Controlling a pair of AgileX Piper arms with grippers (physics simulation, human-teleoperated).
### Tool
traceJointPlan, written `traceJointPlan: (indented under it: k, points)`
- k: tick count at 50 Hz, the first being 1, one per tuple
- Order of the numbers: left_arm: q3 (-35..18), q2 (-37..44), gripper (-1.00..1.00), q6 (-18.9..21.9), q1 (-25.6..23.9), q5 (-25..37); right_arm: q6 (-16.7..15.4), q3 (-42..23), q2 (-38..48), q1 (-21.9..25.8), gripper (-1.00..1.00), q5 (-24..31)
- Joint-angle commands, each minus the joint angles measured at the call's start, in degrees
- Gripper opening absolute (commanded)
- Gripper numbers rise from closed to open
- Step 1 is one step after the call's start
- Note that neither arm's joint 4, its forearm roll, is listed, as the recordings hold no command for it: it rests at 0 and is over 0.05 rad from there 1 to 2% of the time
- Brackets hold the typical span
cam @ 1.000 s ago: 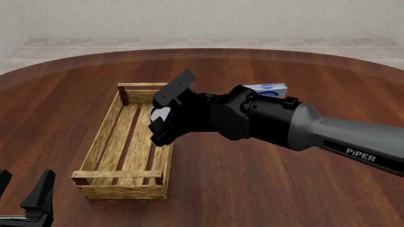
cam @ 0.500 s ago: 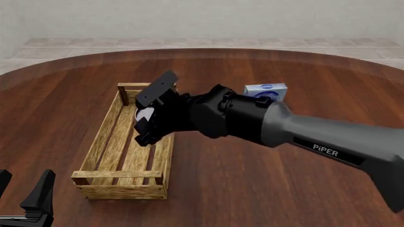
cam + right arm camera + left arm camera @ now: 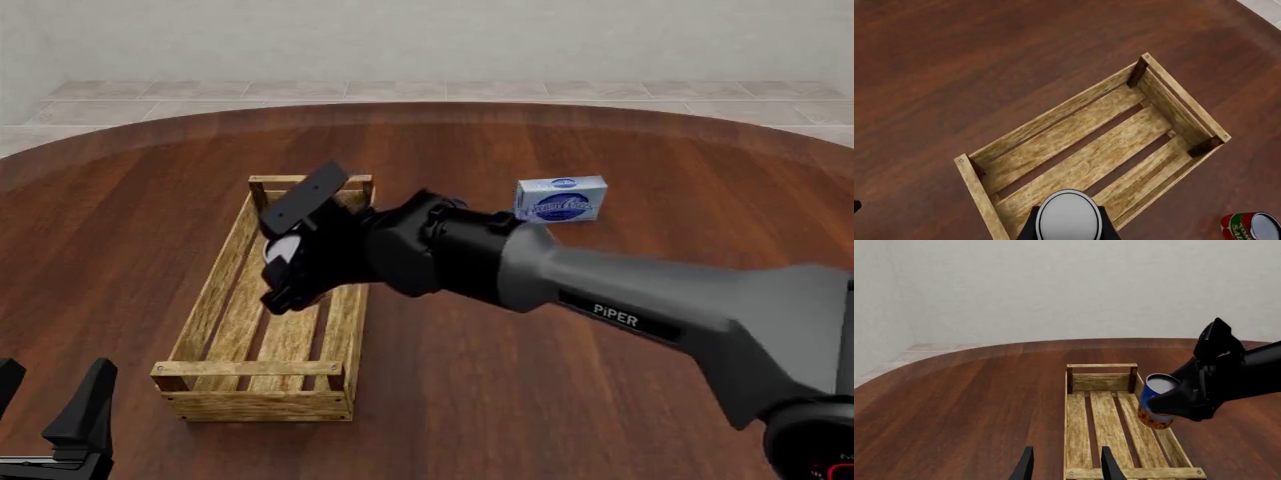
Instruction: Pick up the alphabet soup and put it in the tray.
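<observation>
Our right hand [image 3: 283, 258] pinches the blue-and-orange alphabet soup can [image 3: 1153, 400], tilted above the light wooden slatted tray [image 3: 218, 292]; our left hand [image 3: 1063, 465] rests spread.

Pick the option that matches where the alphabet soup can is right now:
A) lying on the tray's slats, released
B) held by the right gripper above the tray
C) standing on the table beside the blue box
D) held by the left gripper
B: the right gripper is shut on the alphabet soup, which hangs over the tray, clear of the slats.
</observation>
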Motion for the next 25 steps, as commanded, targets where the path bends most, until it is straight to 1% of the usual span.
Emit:
traceJointPlan:
  k: [1,25]
  points:
    - [0.0,-0.1,1.00,0.0,0.1,0.2,1.7,-2.0,1.8,0.2,-1.00,-0.4]
    - [0.0,-0.1,1.00,0.0,0.1,0.2,2.8,-3.1,5.7,0.1,-1.00,-1.6]
